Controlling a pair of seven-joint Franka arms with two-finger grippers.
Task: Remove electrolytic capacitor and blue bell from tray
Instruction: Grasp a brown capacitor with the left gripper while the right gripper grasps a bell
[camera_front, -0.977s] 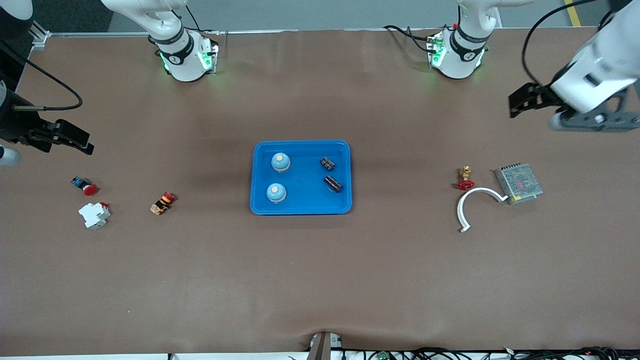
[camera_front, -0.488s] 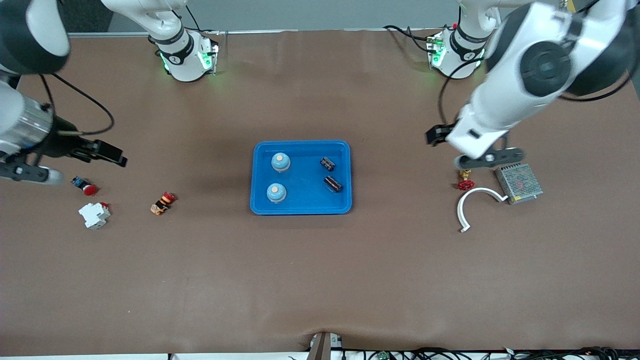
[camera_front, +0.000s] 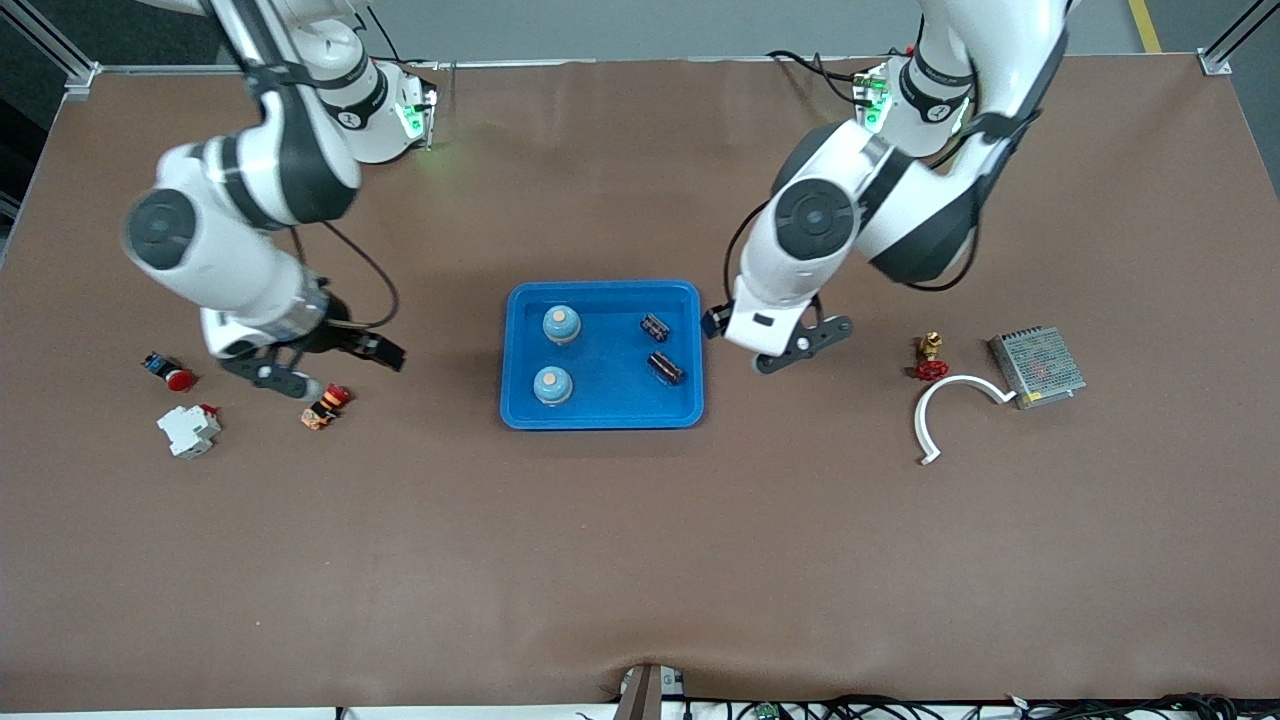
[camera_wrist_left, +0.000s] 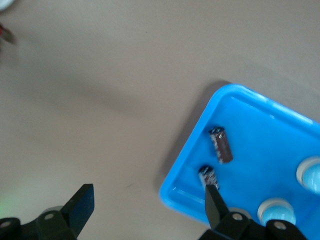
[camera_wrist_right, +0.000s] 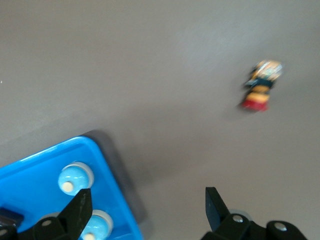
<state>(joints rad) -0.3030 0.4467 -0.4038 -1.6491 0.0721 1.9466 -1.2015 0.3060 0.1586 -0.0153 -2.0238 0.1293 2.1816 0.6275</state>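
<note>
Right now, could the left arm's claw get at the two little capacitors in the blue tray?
Probably yes. The left claw hangs open over the blue tray's edge, right beside the capacitors, and nothing covers them.

White arms, black round joint caps, black cables, green lights at bases, black jaws.

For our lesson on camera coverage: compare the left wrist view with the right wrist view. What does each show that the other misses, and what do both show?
Only the left wrist view shows the two capacitors lying in the tray, plus the open left gripper hanging over the tray's edge. Only the right wrist view shows the orange and red push-button on the bare table, plus the open right gripper. Both show the blue tray, the brown table, and the two blue bells standing in the tray.
</note>
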